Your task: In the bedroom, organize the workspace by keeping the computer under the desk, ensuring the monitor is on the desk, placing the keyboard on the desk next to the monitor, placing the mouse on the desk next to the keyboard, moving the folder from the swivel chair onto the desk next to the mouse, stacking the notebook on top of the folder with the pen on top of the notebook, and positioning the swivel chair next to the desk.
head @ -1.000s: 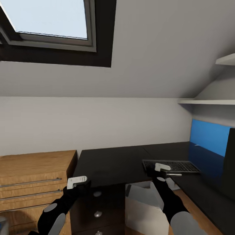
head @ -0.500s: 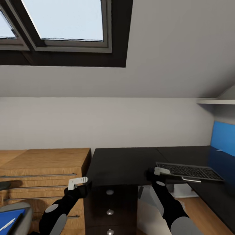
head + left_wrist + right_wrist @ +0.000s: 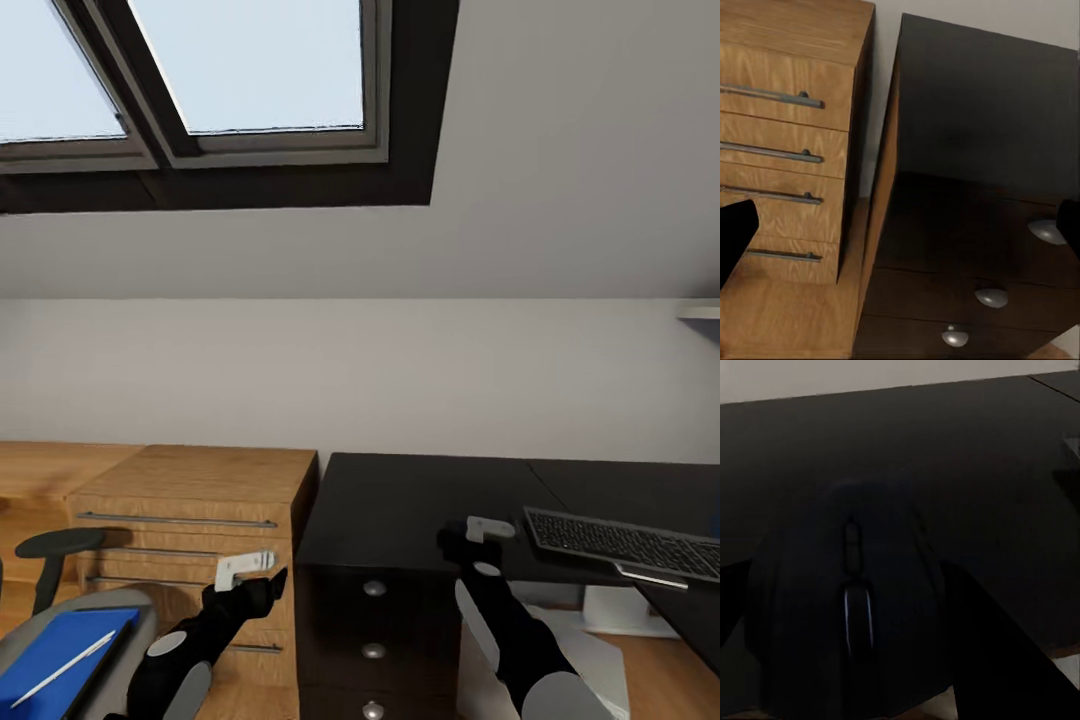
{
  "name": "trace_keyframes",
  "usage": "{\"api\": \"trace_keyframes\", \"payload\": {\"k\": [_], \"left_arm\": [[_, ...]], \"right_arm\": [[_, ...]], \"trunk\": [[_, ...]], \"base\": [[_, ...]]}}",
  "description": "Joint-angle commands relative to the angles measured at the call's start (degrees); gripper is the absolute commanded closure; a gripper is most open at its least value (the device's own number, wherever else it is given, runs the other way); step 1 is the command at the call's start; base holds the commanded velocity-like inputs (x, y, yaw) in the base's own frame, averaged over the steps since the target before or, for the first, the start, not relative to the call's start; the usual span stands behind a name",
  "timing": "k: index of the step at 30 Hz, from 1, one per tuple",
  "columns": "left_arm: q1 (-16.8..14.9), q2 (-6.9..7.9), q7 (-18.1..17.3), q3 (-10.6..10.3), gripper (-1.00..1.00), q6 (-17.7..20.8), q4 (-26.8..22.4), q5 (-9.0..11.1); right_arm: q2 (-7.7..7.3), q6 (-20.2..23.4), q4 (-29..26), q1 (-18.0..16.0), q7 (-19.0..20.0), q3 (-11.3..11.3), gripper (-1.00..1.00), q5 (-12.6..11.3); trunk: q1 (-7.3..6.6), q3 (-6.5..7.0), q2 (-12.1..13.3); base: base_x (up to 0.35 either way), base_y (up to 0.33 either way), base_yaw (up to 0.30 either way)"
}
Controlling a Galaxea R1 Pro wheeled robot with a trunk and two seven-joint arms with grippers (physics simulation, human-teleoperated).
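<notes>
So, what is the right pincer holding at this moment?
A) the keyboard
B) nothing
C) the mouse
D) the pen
C: in the right wrist view the dark mouse sits between the two fingers of the right pincer, held over the black desk, while the keyboard lies on the desk beside it.

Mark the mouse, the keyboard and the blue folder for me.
mouse (image 3: 851, 607), right wrist view, on its top shell beside the scroll wheel.
keyboard (image 3: 625, 543), head view, middle of the key field.
folder (image 3: 55, 655), head view, its blue cover.
</notes>
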Motion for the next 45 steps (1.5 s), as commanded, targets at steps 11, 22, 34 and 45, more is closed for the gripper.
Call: {"api": "trace_keyframes", "payload": {"k": [11,22,34,45], "left_arm": [[-0.07,0.05,0.63,-1.05,-1.00,-0.03,2.29,0.48],[-0.07,0.05,0.63,-1.15,-1.00,-0.03,2.37,0.52],[-0.07,0.05,0.63,-1.93,-1.00,-0.03,2.38,0.52],[-0.07,-0.02,0.68,-2.04,-1.00,-0.03,2.38,0.43]], "right_arm": [[-0.11,0.20,-0.14,0.11,-0.46,3.32,1.00,-0.69],[-0.11,0.26,-0.06,0.11,-0.38,3.34,1.00,-0.73],[-0.11,0.43,-0.05,0.11,-0.30,3.34,1.00,-0.77],[-0.11,0.54,-0.05,0.27,-0.16,3.41,1.00,-0.78]], "trunk": [[0.00,-0.07,-0.04],[0.00,-0.07,-0.04],[0.00,-0.07,-0.04],[0.00,-0.07,-0.04]], "base": [[0.000,0.000,0.273],[0.000,0.000,0.273],[0.000,0.000,0.273],[0.000,0.000,0.273]]}}
